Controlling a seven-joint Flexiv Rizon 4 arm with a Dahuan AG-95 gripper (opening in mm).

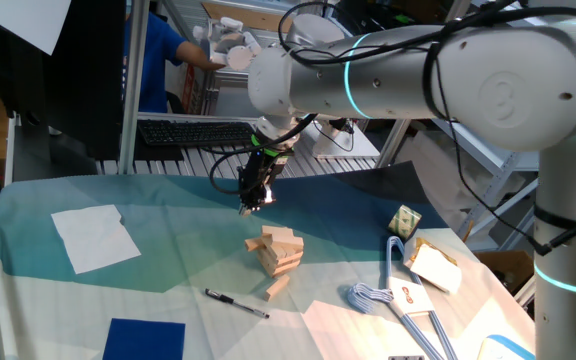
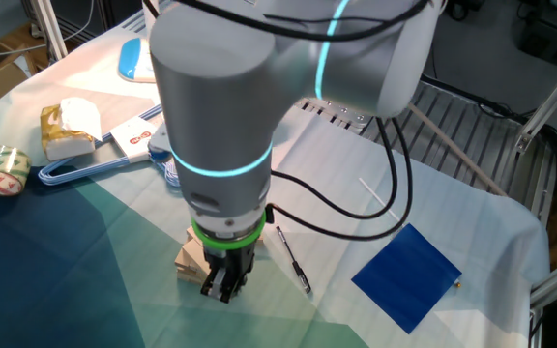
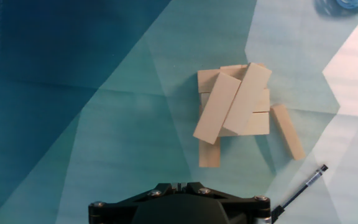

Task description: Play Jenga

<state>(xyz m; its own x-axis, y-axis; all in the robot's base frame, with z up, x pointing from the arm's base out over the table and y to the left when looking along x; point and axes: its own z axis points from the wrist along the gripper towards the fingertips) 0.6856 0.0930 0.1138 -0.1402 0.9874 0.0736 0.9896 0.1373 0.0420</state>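
One claw (image 1: 249, 203) hangs in the air above the cloth, just up and left of the block stack in one fixed view; its dark fingers are small and blurred there, and in the other fixed view (image 2: 222, 287) they sit close together with nothing seen between them, but I cannot tell for sure whether they are shut. The hand view shows only the black rounded base of the claw at the bottom edge.

Below it stands the block stack (image 1: 276, 250), a low, crooked pile of smooth pale wooden bars, with the top two lying slanted across the lower ones (image 3: 235, 99). A loose block (image 3: 288, 131) lies flat just right of the pile in the hand view, slightly tilted and apart from it. A thin black pen (image 1: 236, 303) lies on the cloth near that block, toward the lower middle of one fixed view.

The tablecloth (image 1: 168, 215) is a matte fabric printed with teal, blue and white angular patches. A white paper sheet (image 1: 95, 237) lies at left, a dark blue square (image 2: 405, 275) near the pen.
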